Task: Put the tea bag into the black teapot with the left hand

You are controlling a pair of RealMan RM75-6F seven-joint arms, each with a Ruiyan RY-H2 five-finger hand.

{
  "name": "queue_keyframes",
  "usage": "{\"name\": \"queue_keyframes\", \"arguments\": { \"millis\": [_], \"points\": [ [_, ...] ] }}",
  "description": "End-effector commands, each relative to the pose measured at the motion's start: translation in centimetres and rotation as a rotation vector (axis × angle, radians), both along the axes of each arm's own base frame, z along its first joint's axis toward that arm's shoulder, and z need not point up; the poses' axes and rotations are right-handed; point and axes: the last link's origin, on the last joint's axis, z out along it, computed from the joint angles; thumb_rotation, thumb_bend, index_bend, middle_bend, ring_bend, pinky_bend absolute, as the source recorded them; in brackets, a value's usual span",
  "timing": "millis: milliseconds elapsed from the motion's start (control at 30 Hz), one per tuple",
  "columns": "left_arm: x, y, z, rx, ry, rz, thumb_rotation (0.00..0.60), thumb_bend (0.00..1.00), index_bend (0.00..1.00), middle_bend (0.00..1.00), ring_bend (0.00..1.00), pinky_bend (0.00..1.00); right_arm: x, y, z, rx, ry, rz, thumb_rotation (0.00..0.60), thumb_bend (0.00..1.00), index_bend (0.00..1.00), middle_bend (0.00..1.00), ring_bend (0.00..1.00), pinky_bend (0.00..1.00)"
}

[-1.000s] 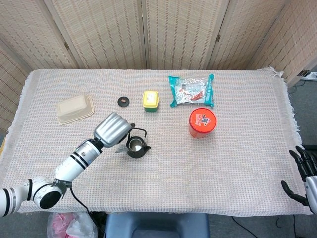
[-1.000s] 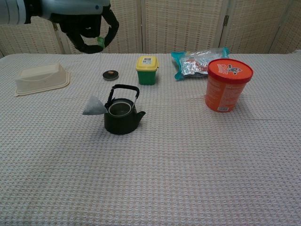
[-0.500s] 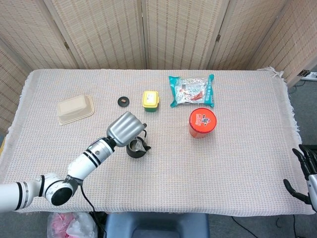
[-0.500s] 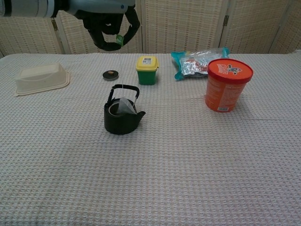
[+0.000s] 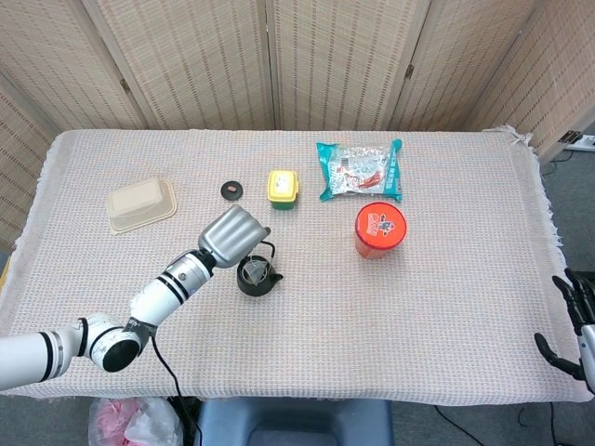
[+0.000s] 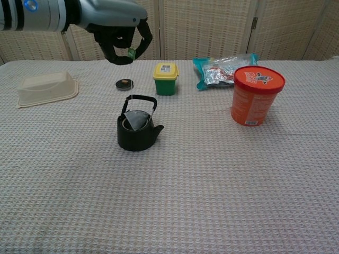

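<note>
The black teapot [image 5: 257, 277] [image 6: 138, 133] stands lidless in the left middle of the table, its handle upright. The grey tea bag [image 6: 137, 120] [image 5: 254, 270] hangs on a thin string with its lower part inside the pot's mouth. My left hand [image 5: 232, 236] [image 6: 119, 38] hovers above and slightly left of the pot and pinches the string's green tag [image 6: 130, 52] between its fingertips. My right hand [image 5: 569, 325] shows only in the head view, at the table's right edge, fingers apart and holding nothing.
Behind the pot lie a small black lid [image 6: 124, 83] and a yellow-lidded green jar [image 6: 166, 78]. A beige lidded box [image 6: 45, 87] sits at the far left. An orange tub [image 6: 257, 95] and a foil snack bag [image 6: 222, 69] stand to the right.
My left hand moved right from beside the pot to above it, then came down a little. The tea bag swung from the pot's left side into its mouth.
</note>
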Motion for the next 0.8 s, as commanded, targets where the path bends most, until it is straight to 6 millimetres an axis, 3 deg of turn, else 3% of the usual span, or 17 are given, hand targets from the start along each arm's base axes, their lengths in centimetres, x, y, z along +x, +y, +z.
{"name": "queue_keyframes", "arguments": {
  "millis": [33, 167, 333, 600, 667, 800],
  "points": [
    [-1.4, 0.3, 0.6, 0.004, -0.003, 0.019, 0.6, 0.5, 0.6, 1.0, 1.0, 1.0, 0.0, 0.0, -0.1, -0.004, 0.002, -0.003, 0.6, 0.26, 0.0, 0.0, 0.0, 0.0],
    [-4.5, -0.9, 1.7, 0.002, -0.022, 0.043, 0.6, 0.5, 0.6, 1.0, 1.0, 1.0, 0.0, 0.0, -0.1, -0.01, 0.003, -0.006, 0.6, 0.26, 0.0, 0.0, 0.0, 0.0],
    [-8.5, -2.8, 1.6, -0.041, -0.056, 0.092, 0.6, 0.5, 0.6, 1.0, 1.0, 1.0, 0.2, -0.2, -0.6, 0.01, 0.012, -0.001, 0.6, 0.26, 0.0, 0.0, 0.0, 0.0],
    [-13.1, -3.4, 1.4, -0.065, -0.14, 0.19, 0.6, 0.5, 0.58, 1.0, 1.0, 1.0, 0.4, 0.2, -0.7, 0.006, 0.017, 0.007, 0.6, 0.26, 0.0, 0.0, 0.0, 0.0],
    [-14.4, -3.4, 1.2, -0.083, -0.157, 0.24, 0.6, 0.49, 0.49, 1.0, 1.0, 1.0, 0.4, 0.2, -0.8, 0.011, 0.02, 0.008, 0.6, 0.26, 0.0, 0.0, 0.0, 0.0],
    [-16.8, -2.9, 0.6, -0.115, -0.179, 0.342, 0.6, 0.4, 0.17, 1.0, 1.0, 1.0, 0.6, 0.3, -1.0, 0.019, 0.025, 0.018, 0.6, 0.26, 0.0, 0.0, 0.0, 0.0]
  ]
}}
